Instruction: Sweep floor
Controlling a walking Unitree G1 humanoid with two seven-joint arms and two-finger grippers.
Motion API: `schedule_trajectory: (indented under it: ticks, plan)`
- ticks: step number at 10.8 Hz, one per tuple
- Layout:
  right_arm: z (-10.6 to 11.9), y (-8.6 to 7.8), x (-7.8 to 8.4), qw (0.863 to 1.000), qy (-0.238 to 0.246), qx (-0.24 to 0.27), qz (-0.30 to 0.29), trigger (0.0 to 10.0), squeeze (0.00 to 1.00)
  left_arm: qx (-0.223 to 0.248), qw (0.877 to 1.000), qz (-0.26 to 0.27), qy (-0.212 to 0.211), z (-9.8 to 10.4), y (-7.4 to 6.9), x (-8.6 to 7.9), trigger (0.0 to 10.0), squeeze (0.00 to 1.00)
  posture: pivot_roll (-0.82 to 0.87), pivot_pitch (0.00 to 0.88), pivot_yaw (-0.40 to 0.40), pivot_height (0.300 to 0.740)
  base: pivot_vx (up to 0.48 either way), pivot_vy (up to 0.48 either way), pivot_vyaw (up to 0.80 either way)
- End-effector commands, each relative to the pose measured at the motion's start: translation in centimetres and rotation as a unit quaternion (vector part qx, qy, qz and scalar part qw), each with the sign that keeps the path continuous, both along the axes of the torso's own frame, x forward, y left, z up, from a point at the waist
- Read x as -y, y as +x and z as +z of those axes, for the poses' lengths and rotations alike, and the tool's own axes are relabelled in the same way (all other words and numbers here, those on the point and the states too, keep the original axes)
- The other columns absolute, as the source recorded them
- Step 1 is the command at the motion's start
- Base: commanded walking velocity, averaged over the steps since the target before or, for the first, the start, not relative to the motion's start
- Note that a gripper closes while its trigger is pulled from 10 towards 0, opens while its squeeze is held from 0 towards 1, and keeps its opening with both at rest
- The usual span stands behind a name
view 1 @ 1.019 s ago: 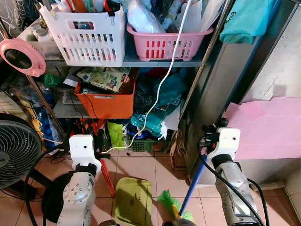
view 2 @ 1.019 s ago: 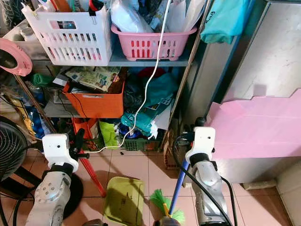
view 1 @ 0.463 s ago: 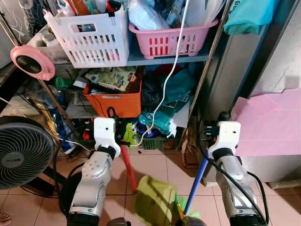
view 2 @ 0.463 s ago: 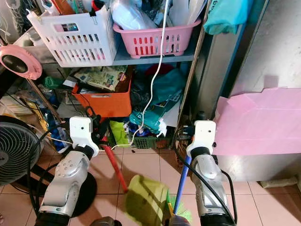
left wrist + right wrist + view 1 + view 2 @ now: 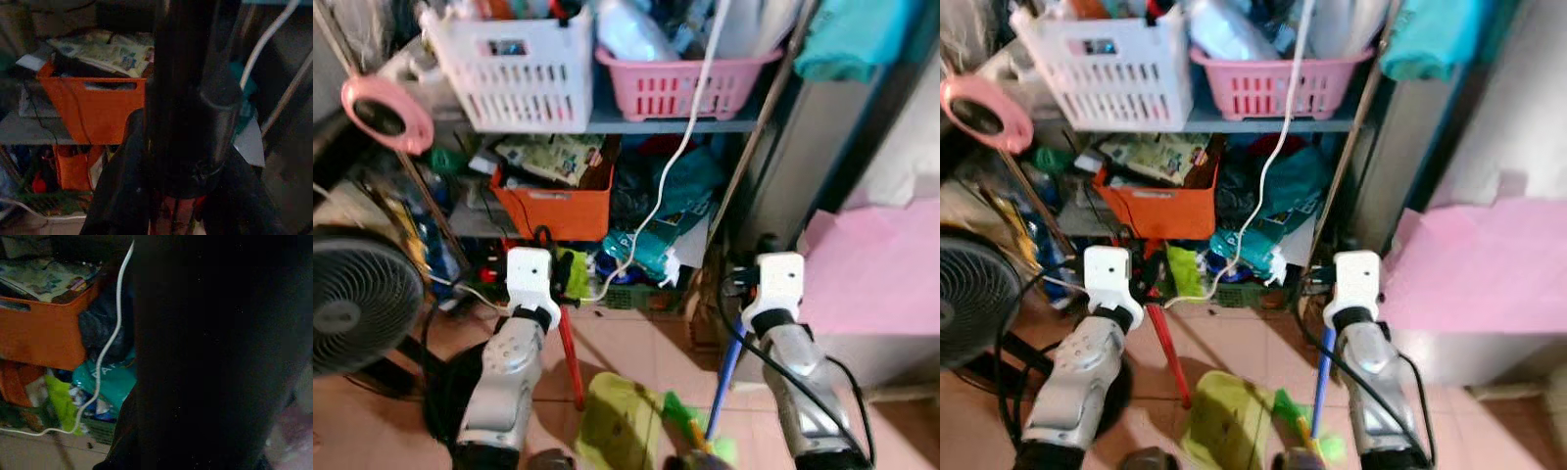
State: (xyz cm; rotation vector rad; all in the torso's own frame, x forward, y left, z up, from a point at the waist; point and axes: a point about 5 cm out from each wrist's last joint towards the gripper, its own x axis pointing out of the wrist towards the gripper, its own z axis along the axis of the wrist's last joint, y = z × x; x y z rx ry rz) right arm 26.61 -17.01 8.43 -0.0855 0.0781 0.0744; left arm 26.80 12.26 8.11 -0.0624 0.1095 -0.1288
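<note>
Nearest the camera, on the tiled floor (image 5: 636, 343), a green dustpan (image 5: 612, 426) lies beside the green bristles of the broom (image 5: 690, 431). Its red handle (image 5: 570, 357) rises to the left gripper (image 5: 548, 279), whose fingers are closed around it; the left wrist view shows a dark shaft clamped between the black fingers (image 5: 122, 186). The broom's blue handle (image 5: 724, 357) rises to the right gripper (image 5: 744, 284); the right wrist view is dark and blocked by a shaft, so the finger state cannot be determined.

To the left stands a black fan (image 5: 357, 304). To the right is a pink panel (image 5: 871, 284).

Beyond the grippers is a cluttered shelf unit (image 5: 656, 122). An orange bin (image 5: 553, 206) sits on the middle level. A white basket (image 5: 514, 73) and a pink basket (image 5: 680, 83) sit on the top level. A white cord (image 5: 680, 137) hangs down in front.
</note>
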Motion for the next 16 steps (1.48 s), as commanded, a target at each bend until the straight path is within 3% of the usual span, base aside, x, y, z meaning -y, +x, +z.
schedule_trajectory:
  ticks: [1,3,6,9,11,16]
  plan:
    - [0.9,0.5,0.4,1.0,-0.022,0.012,0.006,10.0,0.0,0.033,0.999,0.01,-0.007,1.3,0.5,0.1,10.0,0.0,-0.02,0.0,-0.057,0.74,0.0,0.0,0.0]
    - [1.1,1.5,-0.7,0.999,-0.022,0.013,0.026,10.0,0.0,0.031,0.999,0.024,-0.005,1.1,-0.4,-0.2,10.0,0.0,0.02,0.0,-0.068,0.74,0.0,0.0,0.0]
    - [0.8,1.1,-1.8,1.0,-0.008,0.016,0.021,10.0,0.0,0.029,0.999,0.004,0.014,1.2,-0.4,0.1,10.0,0.0,0.01,0.0,-0.022,0.74,0.0,0.0,0.0]
    - [-0.2,0.8,-0.4,1.0,0.013,0.004,-0.028,10.0,0.0,0.022,1.0,-0.009,-0.002,1.2,-0.2,0.5,10.0,0.0,-0.02,0.0,0.05,0.74,0.0,0.0,0.0]
    - [-0.4,0.5,-0.4,0.999,0.019,0.002,-0.031,10.0,0.0,0.019,0.999,-0.027,0.002,1.2,-0.1,0.9,10.0,0.0,-0.03,0.0,0.072,0.74,0.0,0.0,0.0]
    - [-0.4,1.1,-0.9,0.999,0.023,0.006,-0.025,10.0,0.0,0.03,0.999,-0.026,0.005,1.7,0.3,0.5,10.0,0.0,-0.02,0.0,0.068,0.74,-0.346,0.0,0.0]
